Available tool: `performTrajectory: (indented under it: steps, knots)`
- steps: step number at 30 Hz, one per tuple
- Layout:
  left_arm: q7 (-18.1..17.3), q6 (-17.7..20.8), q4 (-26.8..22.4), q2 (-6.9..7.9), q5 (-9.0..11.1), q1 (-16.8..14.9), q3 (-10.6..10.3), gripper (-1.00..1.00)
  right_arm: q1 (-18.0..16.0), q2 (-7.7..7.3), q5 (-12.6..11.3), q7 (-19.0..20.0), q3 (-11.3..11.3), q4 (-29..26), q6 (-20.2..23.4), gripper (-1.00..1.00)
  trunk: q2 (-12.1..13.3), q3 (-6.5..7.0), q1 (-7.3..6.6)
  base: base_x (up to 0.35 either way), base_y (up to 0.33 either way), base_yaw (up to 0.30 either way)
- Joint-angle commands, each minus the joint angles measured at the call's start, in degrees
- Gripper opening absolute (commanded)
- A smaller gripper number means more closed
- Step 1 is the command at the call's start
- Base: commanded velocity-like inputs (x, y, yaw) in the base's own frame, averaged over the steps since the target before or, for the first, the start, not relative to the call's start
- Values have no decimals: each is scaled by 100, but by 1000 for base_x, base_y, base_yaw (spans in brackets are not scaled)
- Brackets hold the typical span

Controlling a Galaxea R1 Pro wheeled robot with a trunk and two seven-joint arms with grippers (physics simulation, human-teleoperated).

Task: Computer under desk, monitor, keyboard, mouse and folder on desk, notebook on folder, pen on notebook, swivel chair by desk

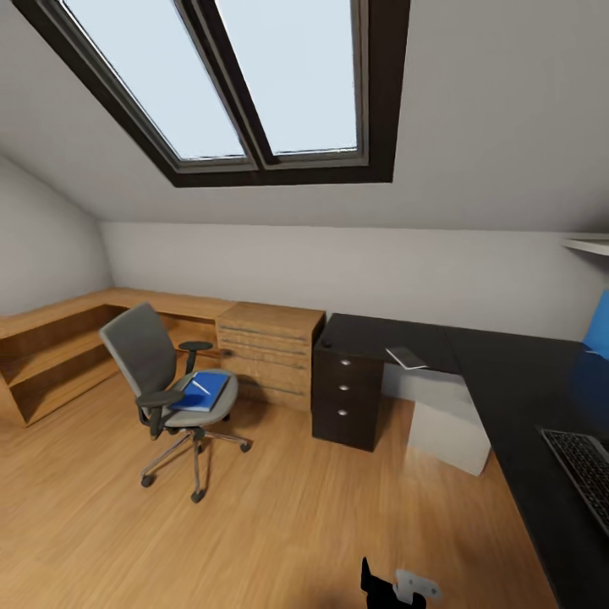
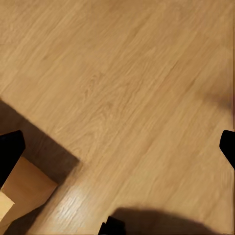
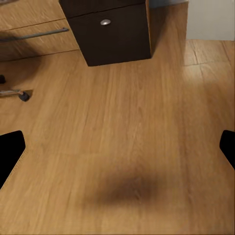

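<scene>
Tools: we see the left tool (image 2: 117, 147) and right tool (image 3: 117, 147) spread open, empty, over bare floor (image 3: 127, 147). Folder (image 1: 201, 393) with pen (image 1: 200, 386) lies on the chair (image 1: 165, 381), well ahead-left of them. Notebook (image 1: 407, 358) and keyboard (image 1: 584, 469) rest on the counter (image 1: 507, 381), computer (image 1: 444, 423) beneath.

Right gripper (image 3: 117, 147) hangs over bare wood floor (image 3: 122, 132), fingertips (image 3: 11, 152) wide apart at the frame edges, nothing between them. Beyond it, the desk (image 3: 110, 32) drawer block (black, one round silver knob (image 3: 105, 22)). Beside the block: light-wood drawer chest (image 3: 29, 29). Near that, a swivel chair (image 3: 17, 94) castor and leg. A soft shadow lies on the floor.
</scene>
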Motion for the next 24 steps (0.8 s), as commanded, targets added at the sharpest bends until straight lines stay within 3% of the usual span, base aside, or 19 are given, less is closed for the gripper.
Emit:
performTrajectory:
  steps: [1, 14, 21, 24]
  knots:
    - [33, -58, -4, 5, 52, -5, -48, 100, -7, 1, -7, -5, 2, 12, -25, 100, 37, 17, -18, 330, -129, 192]
    - [33, -206, 84, 5, 50, -5, -78, 100, -2, -40, -7, 2, -6, 4, -16, 100, 558, 266, -304, 329, -139, 45]
    - [33, -211, 96, 5, 46, -5, -86, 100, 32, -43, -7, 4, 0, 4, -16, 100, 839, 392, -458, 332, -18, 0]
    - [33, -211, 101, 5, 46, -5, -87, 100, 36, -43, -7, 4, 2, 4, -16, 100, 839, 392, -458, 334, -1, 0]
